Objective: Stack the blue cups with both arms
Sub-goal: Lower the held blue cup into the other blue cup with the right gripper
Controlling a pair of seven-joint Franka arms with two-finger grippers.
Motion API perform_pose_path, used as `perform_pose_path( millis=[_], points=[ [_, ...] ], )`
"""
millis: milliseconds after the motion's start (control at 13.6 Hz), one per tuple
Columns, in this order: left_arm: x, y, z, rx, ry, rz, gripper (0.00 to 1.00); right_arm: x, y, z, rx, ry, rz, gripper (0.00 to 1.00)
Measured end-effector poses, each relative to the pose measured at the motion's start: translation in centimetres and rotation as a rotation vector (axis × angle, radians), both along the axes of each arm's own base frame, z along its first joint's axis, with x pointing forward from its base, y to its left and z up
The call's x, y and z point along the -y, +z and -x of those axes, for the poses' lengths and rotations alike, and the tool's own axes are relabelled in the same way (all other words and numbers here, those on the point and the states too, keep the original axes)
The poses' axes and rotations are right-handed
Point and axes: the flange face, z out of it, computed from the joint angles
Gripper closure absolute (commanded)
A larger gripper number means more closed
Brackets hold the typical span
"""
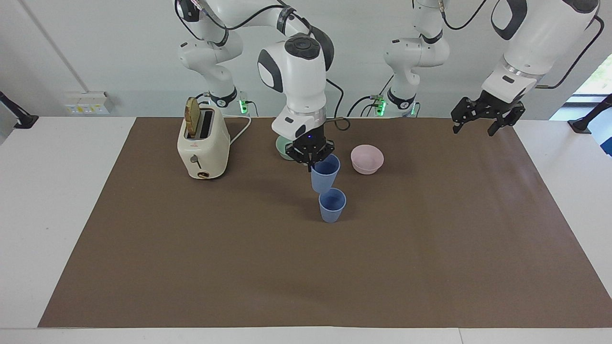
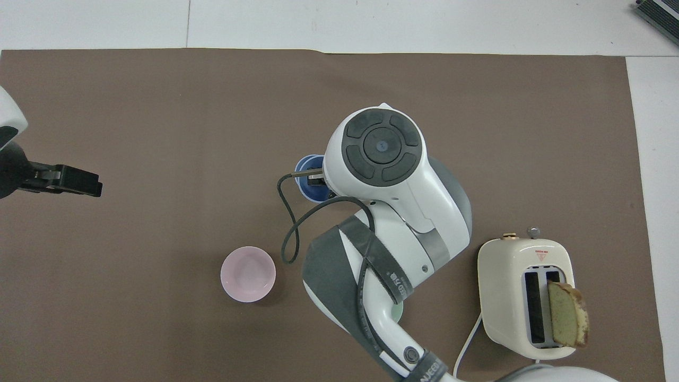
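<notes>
My right gripper (image 1: 313, 160) is shut on the rim of one blue cup (image 1: 325, 174) and holds it upright in the air, over the other blue cup (image 1: 332, 206). That cup stands on the brown mat near the table's middle. The held cup's base is close above the standing cup's rim; I cannot tell whether they touch. In the overhead view the right arm covers most of both, and only a blue edge (image 2: 305, 187) shows. My left gripper (image 1: 480, 120) is open and empty, raised over the mat's edge at the left arm's end; it also shows in the overhead view (image 2: 79, 181).
A pale pink bowl (image 1: 366, 159) sits beside the cups, nearer to the robots. A mint-green bowl (image 1: 281, 145) is mostly hidden by the right arm. A cream toaster (image 1: 203, 143) with a slice of bread in it stands toward the right arm's end.
</notes>
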Motion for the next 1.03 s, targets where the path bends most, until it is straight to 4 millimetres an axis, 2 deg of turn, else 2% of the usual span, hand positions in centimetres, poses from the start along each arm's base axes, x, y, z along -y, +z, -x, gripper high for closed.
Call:
perform_pose_path(
  millis=[147, 367, 514, 808, 1028],
  points=[
    [-0.1, 0.1, 0.0, 0.001, 0.001, 0.0, 0.0, 0.0, -0.7, -1.1, 0.012, -0.009, -0.008, 1.0],
    [-0.1, 0.5, 0.3, 0.007, 0.002, 0.0, 0.0, 0.2, -0.6, -2.2, 0.023, -0.02, -0.016, 1.0],
    [-0.3, 0.6, 0.7, -0.009, 0.003, -0.001, 0.0, 0.2, -0.9, -2.4, 0.025, -0.021, -0.018, 1.0],
    [-0.8, 0.7, 1.1, -0.031, 0.012, -0.002, 0.0, -0.3, -3.1, -2.7, 0.005, -0.017, -0.009, 1.0],
    [-0.9, 0.8, 1.1, -0.03, 0.014, -0.002, 0.0, -0.2, -3.3, -2.8, 0.003, -0.019, -0.008, 1.0]
  ],
)
